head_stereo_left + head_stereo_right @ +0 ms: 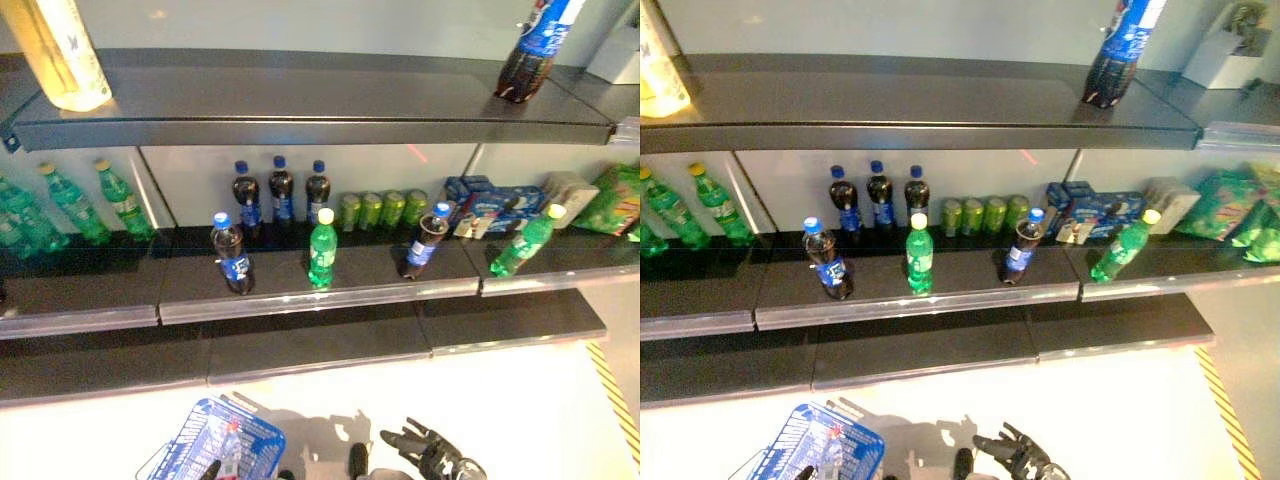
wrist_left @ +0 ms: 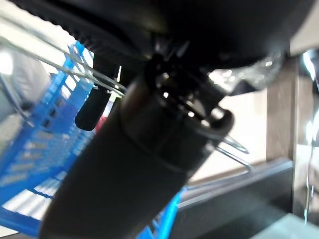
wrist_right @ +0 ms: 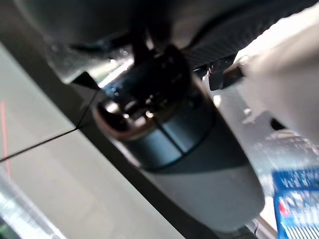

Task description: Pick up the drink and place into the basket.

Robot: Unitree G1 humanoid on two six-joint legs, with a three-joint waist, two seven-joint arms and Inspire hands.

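Drinks stand on the middle shelf (image 1: 300, 290). At its front are a dark cola bottle (image 1: 232, 255) with a blue cap, a green bottle (image 1: 322, 250), a leaning cola bottle (image 1: 425, 240) and a tilted green bottle (image 1: 525, 242). A blue wire basket (image 1: 215, 445) hangs low on the left. My left hand (image 2: 92, 107) has a finger hooked over its wire handle (image 2: 65, 69). Something small with a red spot (image 1: 835, 432) lies in the basket; I cannot tell what it is. My right hand (image 1: 430, 450) is low and far from the shelf, with its fingers spread and nothing in it.
Three cola bottles (image 1: 281, 190) and green cans (image 1: 380, 210) stand at the back, more green bottles (image 1: 75, 205) on the left. Blue boxes (image 1: 490, 205) and green packets (image 1: 615, 200) lie on the right. The top shelf carries a large cola bottle (image 1: 535, 50) and a yellow bottle (image 1: 65, 50).
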